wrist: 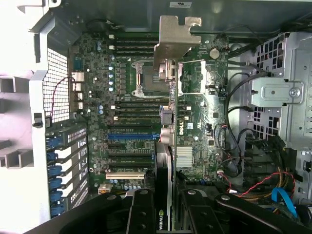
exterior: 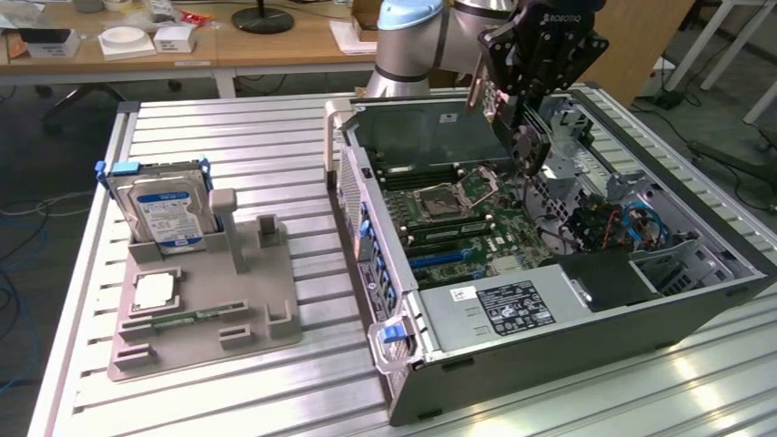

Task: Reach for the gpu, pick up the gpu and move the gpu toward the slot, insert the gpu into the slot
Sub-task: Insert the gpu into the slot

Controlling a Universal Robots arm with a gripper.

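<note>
**Fig.** The tool [wrist: 166,214] grips the gpu [wrist: 165,170] edge-on, in the exterior view's upper right, above the open case [exterior: 583,337]. We judge that the carry goes well if the card's connector edge comes parallel to the blue slot [wrist: 131,136]. The wrist view gives sideways offset from the slot. The exterior view gives height over the motherboard [exterior: 461,218].

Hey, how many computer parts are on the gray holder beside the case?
3 on the holder: a hard drive upright at the far end, a processor flat in the middle, a memory stick lying nearer the camera. None seems hidden.
</note>
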